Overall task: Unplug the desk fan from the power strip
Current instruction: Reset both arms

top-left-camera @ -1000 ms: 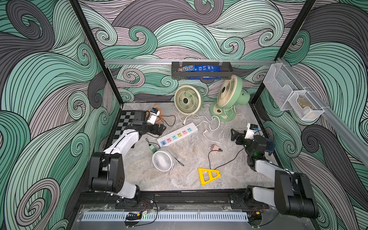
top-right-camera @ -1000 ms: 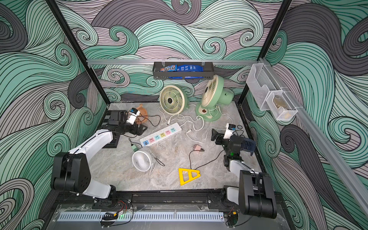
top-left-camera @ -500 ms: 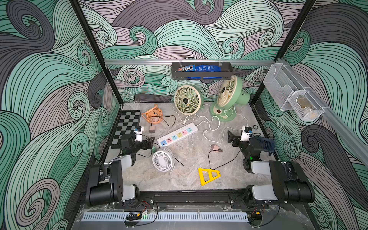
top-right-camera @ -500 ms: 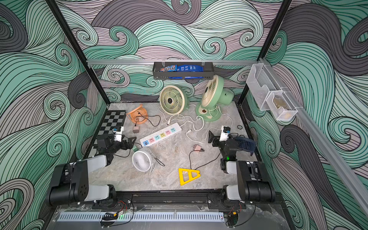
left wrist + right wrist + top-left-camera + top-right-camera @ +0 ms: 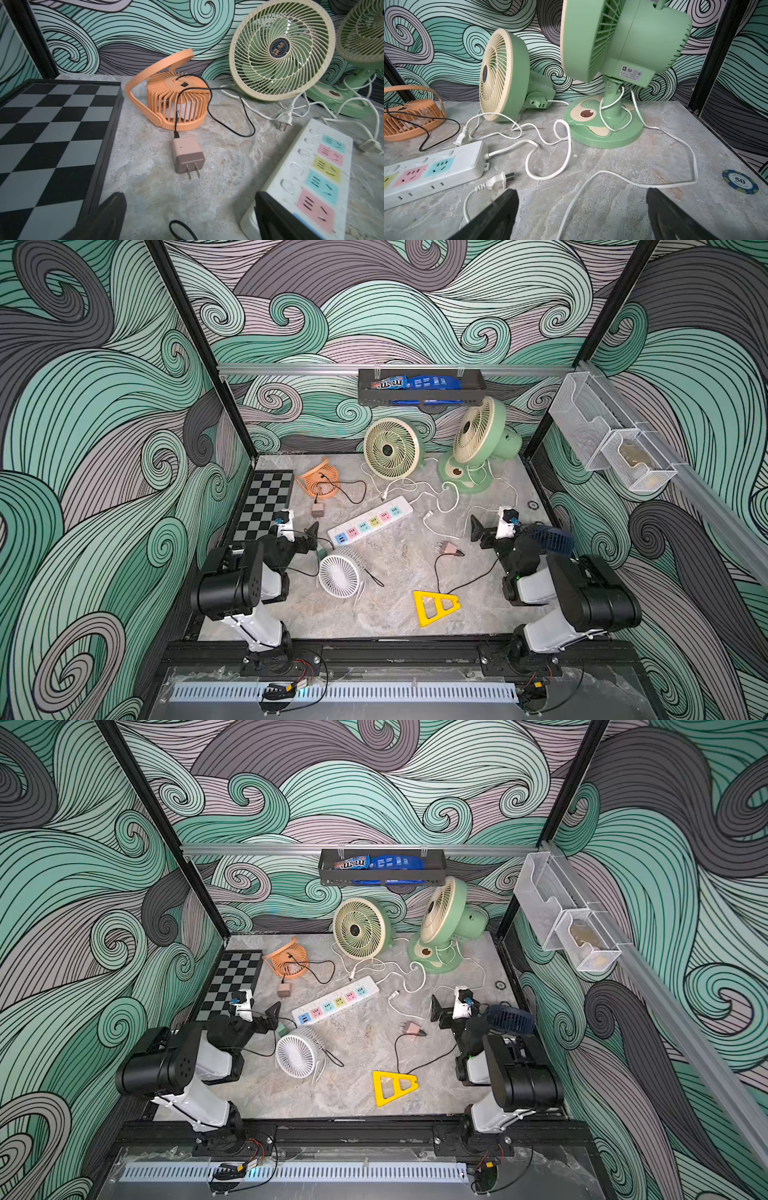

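Observation:
The power strip (image 5: 370,520) (image 5: 336,1000) lies slantwise mid-table, and every pastel socket I can see on it (image 5: 311,176) (image 5: 425,176) is bare. Several desk fans lie around it. The orange fan (image 5: 320,485) (image 5: 178,97) lies behind it, its pink adapter (image 5: 187,155) loose on the table. A white plug (image 5: 500,179) lies free by the strip's cord end. My left gripper (image 5: 316,539) (image 5: 188,199) hangs open at the strip's USB end and holds nothing. My right gripper (image 5: 478,535) (image 5: 581,191) is open over a white cord, right of the strip.
A cream fan (image 5: 390,448) and a green stand fan (image 5: 478,439) stand at the back with tangled white cords. A white fan (image 5: 338,574), a second pink adapter (image 5: 448,548) and a yellow triangle (image 5: 434,605) lie in front. A chessboard (image 5: 266,506) lies left, a dark blue fan (image 5: 548,539) right.
The left arm has drawn back toward the front. The left gripper has left the orange fan, which now shows in full. Both grippers stayed open.

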